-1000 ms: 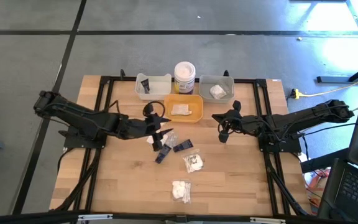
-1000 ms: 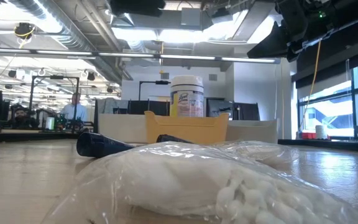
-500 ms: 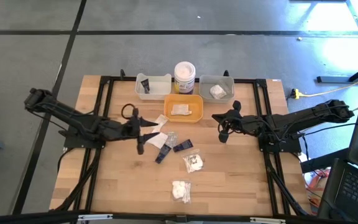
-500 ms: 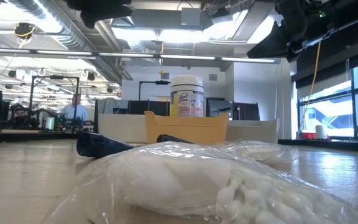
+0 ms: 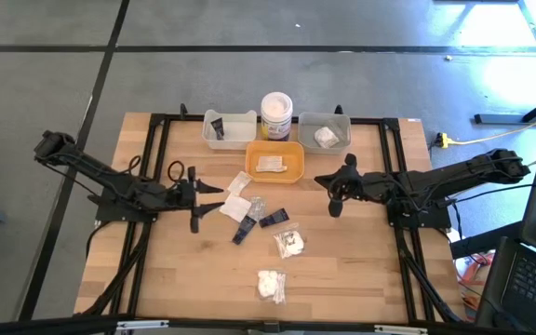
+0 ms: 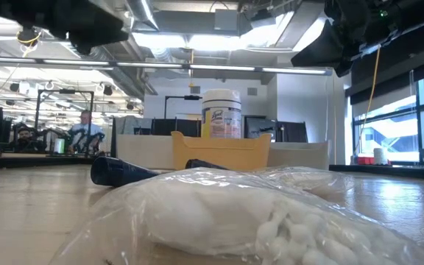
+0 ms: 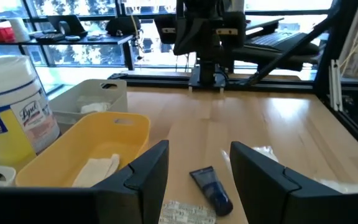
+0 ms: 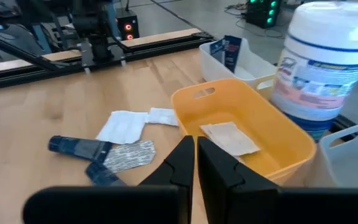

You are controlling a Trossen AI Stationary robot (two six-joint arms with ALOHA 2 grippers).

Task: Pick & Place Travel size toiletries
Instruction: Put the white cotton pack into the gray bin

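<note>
Loose toiletries lie flat mid-table: two white sachets [image 5: 237, 194], a patterned sachet [image 5: 257, 205], two dark tubes [image 5: 259, 223] and two clear-wrapped fluffy pieces [image 5: 289, 244]. Others lie in the trays: a black tube in the white tray [image 5: 229, 128], a sachet in the yellow tray [image 5: 274, 161], a fluffy piece in the grey tray [image 5: 325, 132]. Left of the sachets, my left gripper [image 5: 205, 197] hangs open with nothing in it; its fingers [image 7: 148, 171] frame a blue tube [image 7: 210, 188]. My right gripper [image 5: 336, 194] hangs shut and bare right of the yellow tray [image 8: 241, 124].
A white jar with a yellow label [image 5: 276, 114] stands between the white and grey trays at the far edge. A black frame [image 5: 156, 140] runs along the table's sides. Bare wood [image 5: 175, 279] lies toward the near edge. One fluffy pack [image 6: 234, 213] fills the low view's foreground.
My left gripper has drawn back from over the loose items toward the table's left edge, sinking a little and staying open. The two white sachets that it covered now show.
</note>
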